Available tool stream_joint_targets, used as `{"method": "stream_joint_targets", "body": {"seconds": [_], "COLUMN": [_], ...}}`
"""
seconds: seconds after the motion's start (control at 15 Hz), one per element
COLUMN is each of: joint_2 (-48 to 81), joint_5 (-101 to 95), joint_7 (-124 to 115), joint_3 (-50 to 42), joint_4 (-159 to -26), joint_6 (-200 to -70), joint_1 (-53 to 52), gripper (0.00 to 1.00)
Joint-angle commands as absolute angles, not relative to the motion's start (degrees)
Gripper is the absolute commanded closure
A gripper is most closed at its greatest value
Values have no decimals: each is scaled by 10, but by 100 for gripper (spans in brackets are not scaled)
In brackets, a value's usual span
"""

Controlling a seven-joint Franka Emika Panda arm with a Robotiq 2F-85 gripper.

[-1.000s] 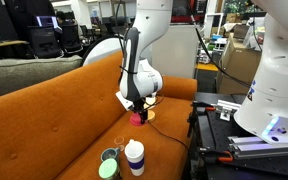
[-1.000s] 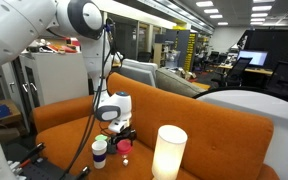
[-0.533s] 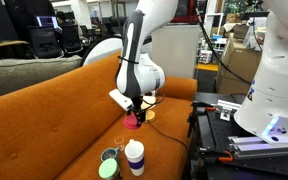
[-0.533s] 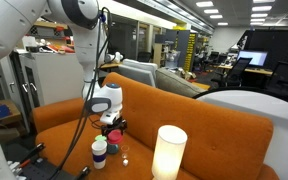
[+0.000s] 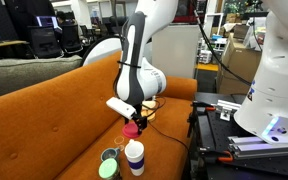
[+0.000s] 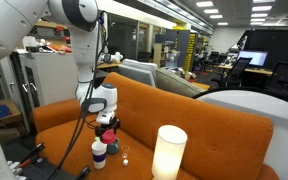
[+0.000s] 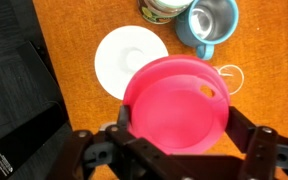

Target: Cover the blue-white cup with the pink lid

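- The gripper (image 5: 132, 124) hangs low over the seat of an orange sofa (image 5: 44, 110), with the arm coming down from above.
- Its jaws are clamped on the pink lid (image 5: 132, 129). In the wrist view the two fingers (image 7: 120, 125) press the rim of the lid (image 7: 174, 100) from opposite sides, and the lid lies flat between them.
- The lid is in the air – it rests on nothing.
- The blue-white cup (image 5: 134, 158) stands upright on the seat cushion, just below the lid and a little nearer to the camera in that exterior view.
- From the wrist camera the top of the cup (image 7: 129, 60) shows as a white circle. The lid hides only its lower right edge, so the lid is near the cup but not centred over it.
- In an exterior view the cup (image 6: 100, 153) stands lower than the gripper (image 6: 108, 124) and a little to its side; whether lid and cup touch, I cannot tell.
- A light blue mug (image 5: 110, 155) stands just beside the blue-white cup, and a jar with a light green lid (image 5: 106, 170) stands in front of it.
- In the wrist view this light blue mug (image 7: 210, 20) is open and shiny inside.
- A tall white cylinder (image 6: 169, 152) stands in the foreground of an exterior view, well apart from the cup.
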State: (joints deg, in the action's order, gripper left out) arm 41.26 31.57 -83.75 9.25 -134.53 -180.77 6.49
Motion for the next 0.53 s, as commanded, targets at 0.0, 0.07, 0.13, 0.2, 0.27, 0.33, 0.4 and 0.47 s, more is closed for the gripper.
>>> {"method": "stream_joint_targets", "body": {"seconds": [0.0, 0.07, 0.13, 0.2, 0.27, 0.33, 0.4, 0.47], "joint_2": [428, 433, 439, 445, 452, 458, 464, 469], "joint_5": [300, 295, 291, 287, 284, 281, 278, 275], "joint_7": [-828, -830, -831, -834, -838, -837, -839, -837], "joint_3": [66, 58, 51, 40, 29, 24, 14, 10], "joint_4": [-1325, -1320, -1314, -1309, -1301, -1295, -1288, -1282], "joint_6": [-1780, -1778, -1777, -1776, -1773, -1769, -1765, -1759], "joint_1": [26, 13, 1, -15, -31, -38, -51, -58], "gripper": [33, 33, 33, 33, 33, 33, 33, 33]}}
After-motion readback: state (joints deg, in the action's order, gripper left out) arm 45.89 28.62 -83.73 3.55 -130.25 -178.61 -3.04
